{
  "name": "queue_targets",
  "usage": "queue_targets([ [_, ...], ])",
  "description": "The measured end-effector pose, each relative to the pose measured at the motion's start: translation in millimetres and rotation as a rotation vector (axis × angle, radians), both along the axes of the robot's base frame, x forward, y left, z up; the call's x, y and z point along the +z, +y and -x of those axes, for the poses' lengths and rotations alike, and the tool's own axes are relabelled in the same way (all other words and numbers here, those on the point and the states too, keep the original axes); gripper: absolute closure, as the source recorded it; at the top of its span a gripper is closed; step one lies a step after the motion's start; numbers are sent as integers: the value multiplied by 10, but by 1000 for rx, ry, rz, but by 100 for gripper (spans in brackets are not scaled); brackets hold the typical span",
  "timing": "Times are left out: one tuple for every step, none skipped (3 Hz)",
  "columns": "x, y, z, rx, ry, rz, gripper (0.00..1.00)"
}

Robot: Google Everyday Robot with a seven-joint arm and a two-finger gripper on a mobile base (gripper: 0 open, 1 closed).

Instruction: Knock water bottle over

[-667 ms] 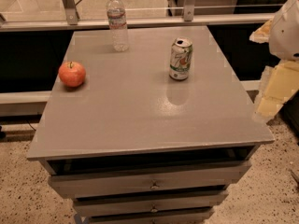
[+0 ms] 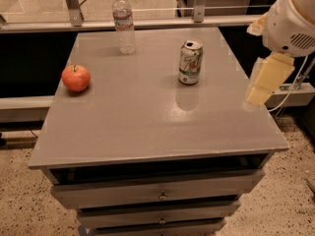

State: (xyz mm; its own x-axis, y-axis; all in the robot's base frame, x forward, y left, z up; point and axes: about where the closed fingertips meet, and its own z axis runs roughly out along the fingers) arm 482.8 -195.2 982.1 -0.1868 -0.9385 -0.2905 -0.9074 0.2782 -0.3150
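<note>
The water bottle (image 2: 124, 23), clear ribbed plastic with a white cap and a white-and-red label band, stands upright near the back left edge of the grey table (image 2: 147, 127). My gripper (image 2: 260, 90), pale yellow below a white wrist housing, hangs at the right edge of the table, just over its rim. It is far to the right of the bottle and holds nothing that I can see.
A green-and-white soda can (image 2: 190, 62) stands upright at the back right, between my gripper and the bottle. A red apple (image 2: 76, 77) lies at the left edge. Drawers sit under the tabletop. A metal rail runs behind the table.
My gripper has moved left, from beside the table to over its right edge. The bottle, can and apple have not moved.
</note>
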Motion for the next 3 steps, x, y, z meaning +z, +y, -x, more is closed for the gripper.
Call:
queue_targets([
  [21,314,-633,13,-63,-77,0],
  [143,823,-1247,23,-121,-183,0],
  [143,823,-1247,23,-121,-183,0],
])
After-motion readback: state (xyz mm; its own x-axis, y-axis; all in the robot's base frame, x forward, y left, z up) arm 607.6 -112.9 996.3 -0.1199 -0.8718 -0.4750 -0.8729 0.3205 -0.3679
